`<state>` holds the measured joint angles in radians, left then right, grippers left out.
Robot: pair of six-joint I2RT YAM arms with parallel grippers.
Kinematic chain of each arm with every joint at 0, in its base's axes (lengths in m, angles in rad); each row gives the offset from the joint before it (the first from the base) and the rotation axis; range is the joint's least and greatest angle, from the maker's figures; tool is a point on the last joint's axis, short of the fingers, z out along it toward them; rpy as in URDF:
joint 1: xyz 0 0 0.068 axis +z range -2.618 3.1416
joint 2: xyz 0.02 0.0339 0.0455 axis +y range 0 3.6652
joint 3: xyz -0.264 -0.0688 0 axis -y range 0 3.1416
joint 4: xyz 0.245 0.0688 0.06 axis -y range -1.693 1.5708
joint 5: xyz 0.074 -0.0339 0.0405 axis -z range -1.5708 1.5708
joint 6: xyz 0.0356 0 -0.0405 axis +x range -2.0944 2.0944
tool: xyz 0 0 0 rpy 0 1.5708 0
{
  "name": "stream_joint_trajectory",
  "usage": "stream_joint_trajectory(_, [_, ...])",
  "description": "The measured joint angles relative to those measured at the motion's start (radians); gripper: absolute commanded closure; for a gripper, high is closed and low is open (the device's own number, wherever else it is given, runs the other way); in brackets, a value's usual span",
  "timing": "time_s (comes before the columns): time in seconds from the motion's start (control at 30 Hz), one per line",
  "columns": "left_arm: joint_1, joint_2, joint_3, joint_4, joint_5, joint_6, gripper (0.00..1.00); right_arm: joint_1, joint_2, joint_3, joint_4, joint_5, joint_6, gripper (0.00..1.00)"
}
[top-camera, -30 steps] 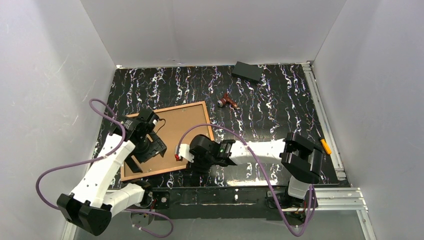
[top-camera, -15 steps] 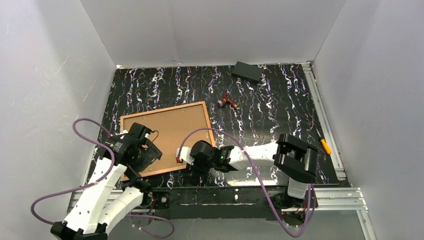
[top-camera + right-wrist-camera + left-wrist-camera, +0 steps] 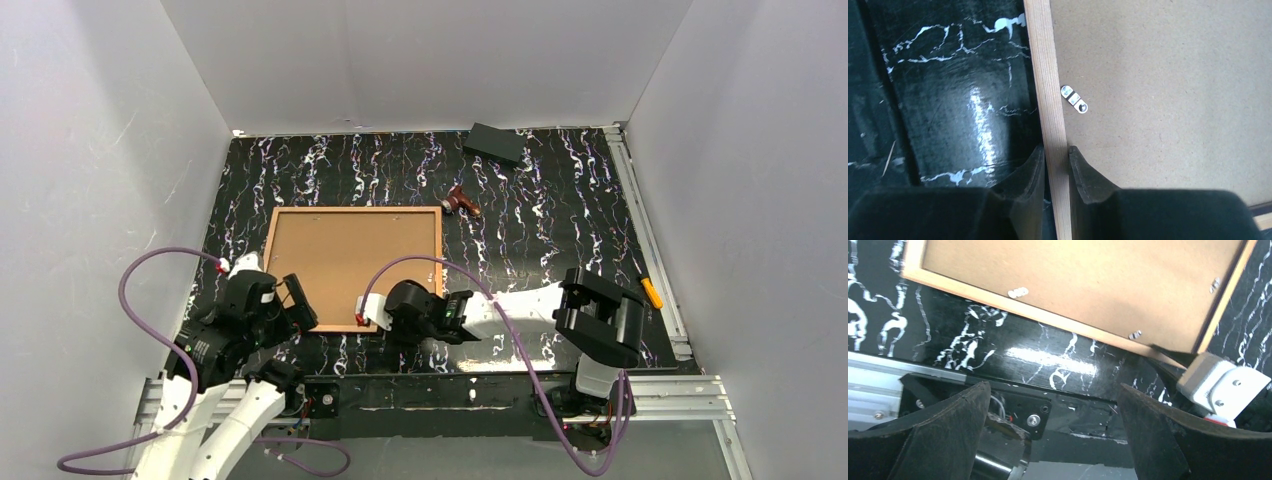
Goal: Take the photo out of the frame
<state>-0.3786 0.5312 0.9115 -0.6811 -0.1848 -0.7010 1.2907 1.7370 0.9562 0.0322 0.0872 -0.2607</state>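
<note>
Since a second ago the right gripper (image 3: 1055, 155) is closing on the frame (image 3: 1040, 60), now pinching its rail, and the frame is swinging square on the table (image 3: 560, 220). I am keeping the left gripper (image 3: 1050, 390) wide open, backed off. The photo (image 3: 1158, 100) is sitting inside, board back up.

A black block (image 3: 497, 143) lies beyond a small reddish object (image 3: 460, 201).
</note>
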Motion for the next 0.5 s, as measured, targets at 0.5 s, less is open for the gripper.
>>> stream_joint_trajectory(0.5, [0.0,0.097,0.141,-0.223,-0.15,-0.515,0.02,-0.111,-0.099,0.078,-0.182,-0.306,0.12,0.99])
